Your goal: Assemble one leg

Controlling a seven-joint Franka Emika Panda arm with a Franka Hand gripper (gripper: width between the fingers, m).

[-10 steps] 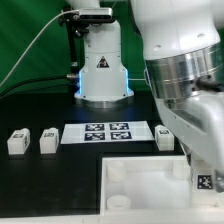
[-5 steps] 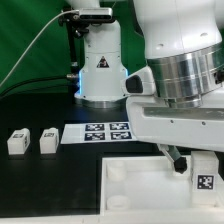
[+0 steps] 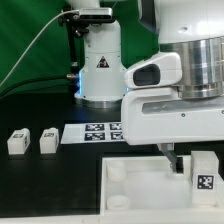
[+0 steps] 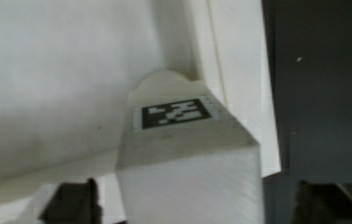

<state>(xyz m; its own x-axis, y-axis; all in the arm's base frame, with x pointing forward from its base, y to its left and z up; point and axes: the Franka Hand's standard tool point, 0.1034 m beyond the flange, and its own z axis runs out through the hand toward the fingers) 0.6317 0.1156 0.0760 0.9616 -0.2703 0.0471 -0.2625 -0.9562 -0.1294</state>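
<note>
A white leg point(image 3: 205, 172) with a black-and-white tag stands upright at the near right corner of the large white tray point(image 3: 140, 182). My gripper point(image 3: 195, 158) is over its top, one dark finger point(image 3: 172, 157) showing on the exterior view's left of it. In the wrist view the leg point(image 4: 182, 160) runs between my fingertips point(image 4: 75, 203), with a narrow gap showing on each side. The gripper point(image 4: 199, 203) is open around the leg, not clamped. The tray's rim point(image 4: 226, 60) passes behind the leg.
Two more legs point(image 3: 17, 141) point(image 3: 48, 140) lie on the black table at the exterior view's left. The marker board point(image 3: 100, 132) lies behind the tray. A white cone-shaped device point(image 3: 100, 65) with a warning triangle stands at the back. My arm hides the table's right part.
My wrist has turned and the hand has risen slightly. The leg's tag has stayed in place. A leg on the table behind is now hidden by my arm.
</note>
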